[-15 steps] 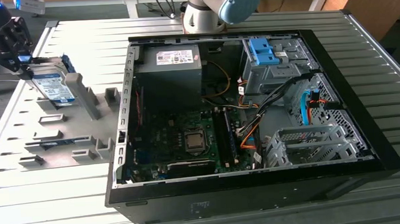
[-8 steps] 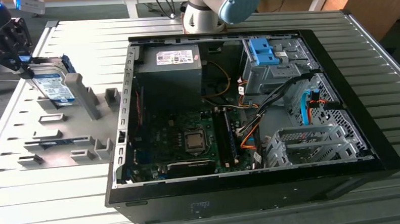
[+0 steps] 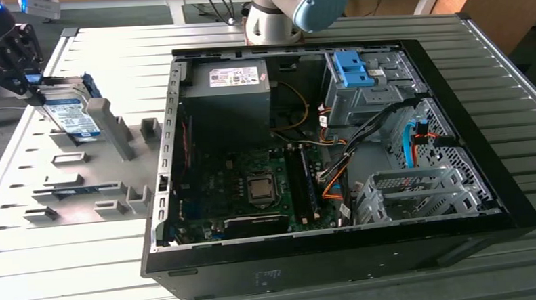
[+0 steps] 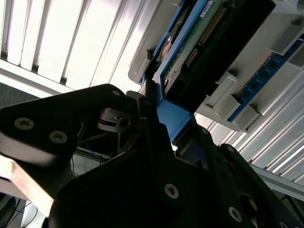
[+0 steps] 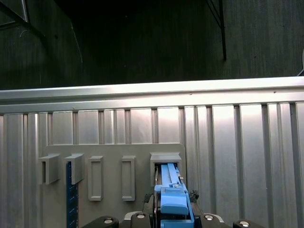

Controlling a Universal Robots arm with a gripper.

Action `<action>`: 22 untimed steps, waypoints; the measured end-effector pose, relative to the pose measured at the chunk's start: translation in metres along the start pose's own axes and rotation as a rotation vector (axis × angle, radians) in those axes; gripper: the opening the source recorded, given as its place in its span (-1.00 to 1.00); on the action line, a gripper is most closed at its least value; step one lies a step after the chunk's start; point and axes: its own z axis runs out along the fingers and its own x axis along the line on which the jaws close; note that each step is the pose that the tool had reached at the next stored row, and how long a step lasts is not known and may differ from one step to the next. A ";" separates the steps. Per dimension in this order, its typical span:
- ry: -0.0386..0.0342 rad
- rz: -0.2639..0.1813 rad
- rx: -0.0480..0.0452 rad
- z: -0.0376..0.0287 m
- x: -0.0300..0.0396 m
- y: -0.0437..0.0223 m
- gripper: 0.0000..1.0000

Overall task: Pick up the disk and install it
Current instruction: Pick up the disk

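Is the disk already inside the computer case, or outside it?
Outside. The disk stands on edge at the grey rack, at the exterior view's left of the case, with the gripper closed on its frame.

The table (image 3: 74, 267) is ribbed bare metal with a bright satin finish that reflects light strongly. The fixture plate (image 3: 102, 188) is smooth matt grey and looks like plastic. The disk (image 3: 70, 116) has a silver metal body and a glossy white-and-blue label; its carrier frame (image 5: 172, 204) is smooth blue plastic. The gripper (image 3: 35, 91) is matt black with bright metal screw heads. The computer case (image 3: 346, 272) is matt black outside and bare grey sheet metal inside. The power-supply box (image 3: 234, 100) is dull grey metal with a white paper sticker. The drive cage (image 3: 424, 190) is perforated bare metal. The bracket (image 3: 353, 68) is blue plastic with a slight gloss
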 end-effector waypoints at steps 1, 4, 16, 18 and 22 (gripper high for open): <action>0.0000 0.000 0.0000 0.0000 0.0000 0.0000 -0.26; 0.0000 0.001 -0.0001 0.0000 0.0000 0.0000 -0.26; -0.0001 0.001 0.0001 -0.0058 0.0001 0.0000 -0.26; -0.0001 0.001 0.0001 -0.0059 0.0001 0.0000 -0.26; 0.0001 0.001 -0.0002 -0.0086 0.0001 0.0000 -0.26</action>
